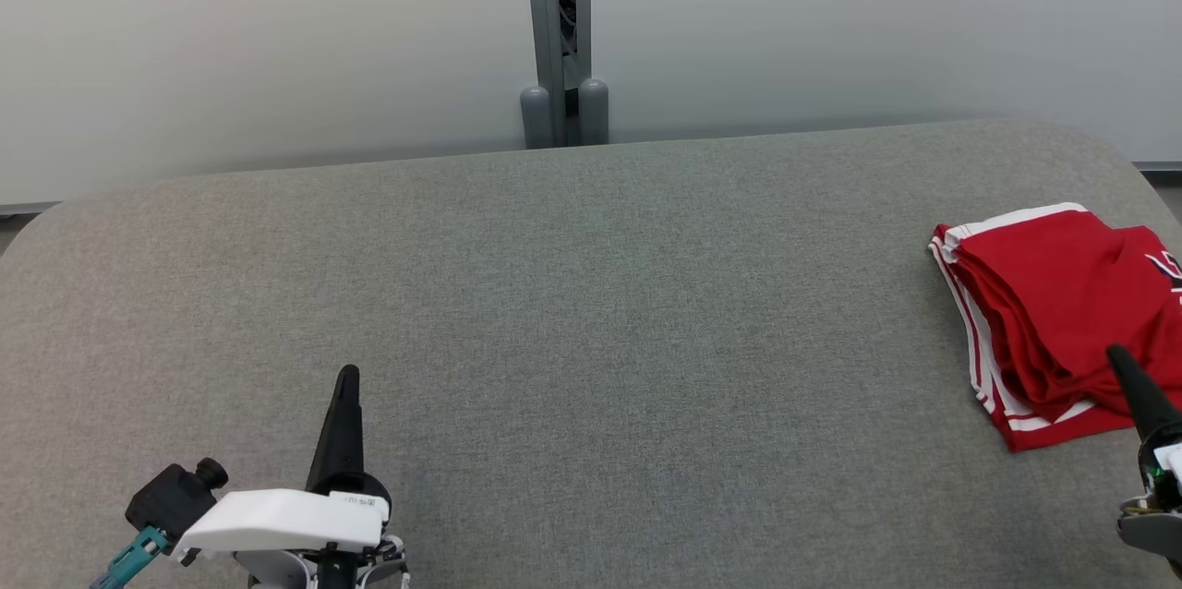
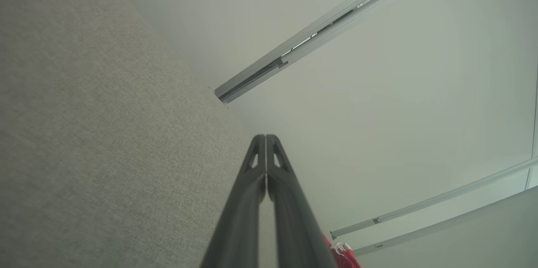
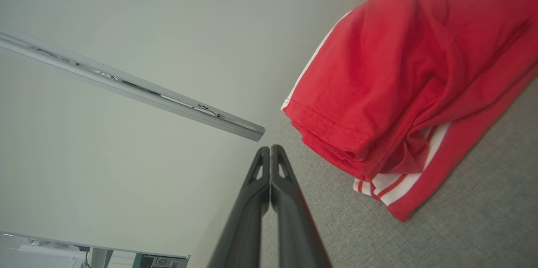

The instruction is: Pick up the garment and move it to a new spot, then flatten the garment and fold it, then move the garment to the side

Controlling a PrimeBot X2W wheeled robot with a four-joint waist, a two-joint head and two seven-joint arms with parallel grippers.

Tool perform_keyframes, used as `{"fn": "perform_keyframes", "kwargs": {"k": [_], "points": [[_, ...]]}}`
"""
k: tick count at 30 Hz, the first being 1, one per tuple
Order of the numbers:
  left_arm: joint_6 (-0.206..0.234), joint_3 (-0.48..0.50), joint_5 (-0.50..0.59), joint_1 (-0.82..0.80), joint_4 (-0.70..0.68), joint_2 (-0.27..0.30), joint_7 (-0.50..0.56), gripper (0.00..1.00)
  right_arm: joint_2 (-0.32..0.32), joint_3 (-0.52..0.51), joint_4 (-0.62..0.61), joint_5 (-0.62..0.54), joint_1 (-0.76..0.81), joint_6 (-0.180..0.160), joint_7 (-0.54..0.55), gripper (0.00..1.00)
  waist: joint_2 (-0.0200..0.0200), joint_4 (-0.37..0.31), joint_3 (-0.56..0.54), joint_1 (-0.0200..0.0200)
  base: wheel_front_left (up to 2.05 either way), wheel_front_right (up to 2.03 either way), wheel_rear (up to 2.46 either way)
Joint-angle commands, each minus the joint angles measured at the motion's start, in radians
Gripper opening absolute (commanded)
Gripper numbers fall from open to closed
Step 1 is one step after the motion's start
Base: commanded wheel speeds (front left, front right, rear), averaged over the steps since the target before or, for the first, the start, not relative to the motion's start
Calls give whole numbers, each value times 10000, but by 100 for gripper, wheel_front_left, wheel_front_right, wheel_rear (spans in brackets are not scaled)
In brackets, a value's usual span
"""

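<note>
The garment (image 1: 1053, 312) is a red jersey with white stripes, folded into a thick bundle at the right edge of the grey table (image 1: 591, 312). In the right wrist view the garment (image 3: 412, 74) lies beside and apart from my right gripper (image 3: 270, 147), whose fingers are pressed together on nothing. In the head view my right gripper (image 1: 1115, 353) overlaps the bundle's near corner. My left gripper (image 1: 347, 372) stands shut and empty over the table's near left; its closed fingertips (image 2: 265, 136) point along the cloth surface. A red scrap of the garment (image 2: 346, 255) peeks at the left wrist view's bottom.
A grey partition post (image 1: 559, 35) with two rounded feet stands behind the table's far edge, between pale wall panels. The table's corners are rounded. Its padded fabric top stretches bare between my two arms.
</note>
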Motion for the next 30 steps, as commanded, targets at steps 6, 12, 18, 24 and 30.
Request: {"fn": "perform_keyframes", "kwargs": {"k": [6,12,18,24,30], "points": [[-215,102,-562,-371,48,-43,-58,0,-144,-272,174,646,-391,17,325,0,-1,5,14,0,0,0,0],[-364,133,-1068,-484,127,-149,-76,0,-200,-483,392,1185,-565,18,598,0,-1,10,30,0,0,0,0],[-503,157,-1523,-524,213,-249,-107,0,-247,-666,591,1687,-730,19,841,0,-1,15,47,0,0,0,0],[-638,186,-1956,-630,301,-312,-135,0,-293,-869,821,2166,-868,20,1091,0,-1,20,63,0,0,0,0],[-779,210,-2370,-705,376,-405,-149,0,-332,-1037,999,2627,-990,20,1321,0,-1,25,79,0,0,0,0]]}}
